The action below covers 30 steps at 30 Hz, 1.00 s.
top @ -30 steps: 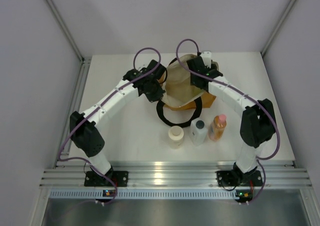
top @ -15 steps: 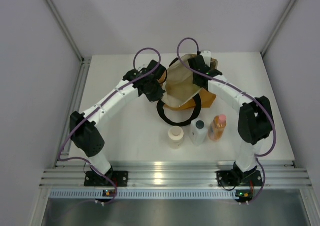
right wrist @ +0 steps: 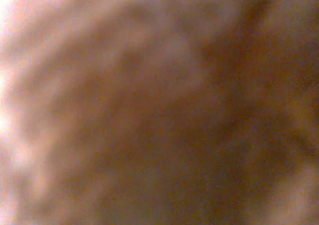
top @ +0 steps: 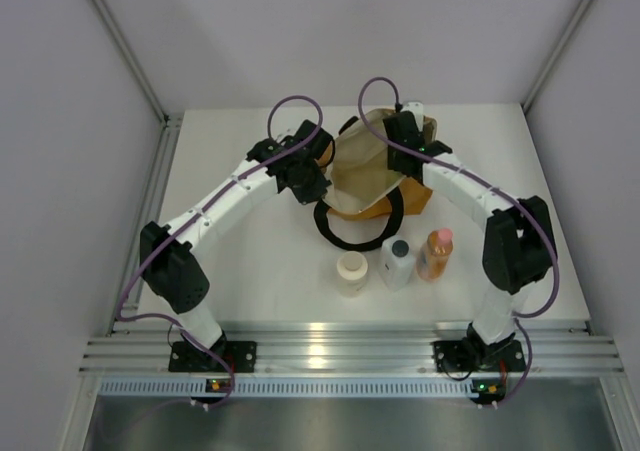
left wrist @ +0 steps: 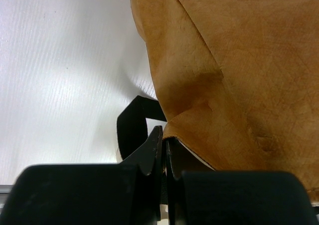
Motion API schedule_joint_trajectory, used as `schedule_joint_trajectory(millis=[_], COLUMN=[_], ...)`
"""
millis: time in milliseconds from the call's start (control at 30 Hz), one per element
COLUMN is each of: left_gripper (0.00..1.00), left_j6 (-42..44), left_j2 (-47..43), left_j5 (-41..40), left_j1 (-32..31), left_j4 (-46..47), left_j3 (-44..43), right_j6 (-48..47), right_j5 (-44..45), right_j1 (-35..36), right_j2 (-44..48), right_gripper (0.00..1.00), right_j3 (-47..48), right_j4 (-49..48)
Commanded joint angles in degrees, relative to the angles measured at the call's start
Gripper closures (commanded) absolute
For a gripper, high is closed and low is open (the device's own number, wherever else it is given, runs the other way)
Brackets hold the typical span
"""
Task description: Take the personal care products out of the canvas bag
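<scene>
Canvas bag (top: 362, 176) lies upper centre on the table (top: 250, 266); our left pincer (left wrist: 163, 152) clamps its left rim, our right pincer (top: 402, 139) is partly open deep in its mouth, where we judge the last bottle lies unseen

white table (top: 255, 271) holds canvas bag (top: 360, 176), three bottles (top: 396, 263).

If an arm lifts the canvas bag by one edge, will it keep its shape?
Probably limp: the canvas bag lies slumped and creased on the table, folding where the left gripper pinches its edge. Likely light, so a push may slide it.
</scene>
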State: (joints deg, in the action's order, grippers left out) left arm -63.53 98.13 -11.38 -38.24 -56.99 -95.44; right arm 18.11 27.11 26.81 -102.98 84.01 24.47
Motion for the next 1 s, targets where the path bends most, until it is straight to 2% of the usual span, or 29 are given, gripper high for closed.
schedule_joint_trajectory(millis=[0,567,967], left_gripper=[1.0,1.0,1.0], left_j6=[-0.3,-0.6,-1.0], left_j2=[-1.4,-1.4,-1.6], left_j5=[-0.7,-0.9,-0.8], left_j1=[0.1,0.1,0.1], left_j4=[0.2,0.2,0.2], left_j3=[1.0,0.5,0.6], right_j6=[-1.8,-8.9,-11.2], right_j5=[-8.3,-18.4,-21.3], right_j1=[0.0,3.7,6.1], right_j2=[4.5,8.9,10.3], right_gripper=[1.0,1.0,1.0], right_j3=[-1.2,-3.3,-2.9], right_j4=[-3.4,-7.7,-7.9])
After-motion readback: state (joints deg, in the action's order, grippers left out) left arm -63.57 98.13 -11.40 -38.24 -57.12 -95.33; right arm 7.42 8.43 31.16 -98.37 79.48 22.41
